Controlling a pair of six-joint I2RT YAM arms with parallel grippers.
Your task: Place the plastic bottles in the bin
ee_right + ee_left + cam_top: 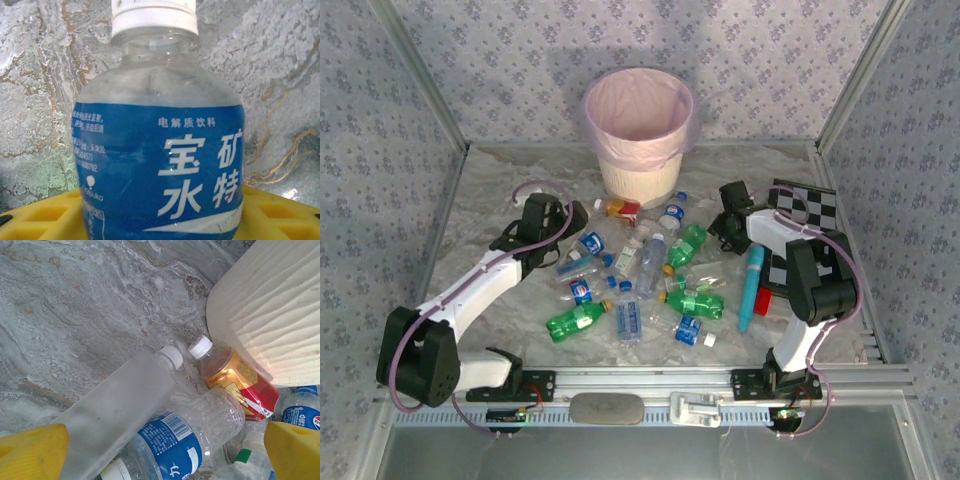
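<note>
The bin (638, 130), cream with a pink liner, stands at the back centre; its ribbed wall (270, 305) is in the left wrist view too. Several plastic bottles (645, 280), clear and green, lie piled in front of it. My left gripper (568, 222) hovers open over the pile's left side. Between its yellow fingertips (32, 452) lie a frosted bottle (120, 410), a blue-labelled clear bottle (185, 435) and an orange-red labelled bottle (235, 380). My right gripper (727, 220), right of the bin, is closing on a white-capped, blue-labelled bottle (160, 150), with yellow fingers (40, 215) at both its sides.
A long turquoise stick lies right of the pile. A black-and-white chequered board (810, 205) lies at the back right, under the right arm. Metal posts and patterned walls enclose the marbled table (490, 200).
</note>
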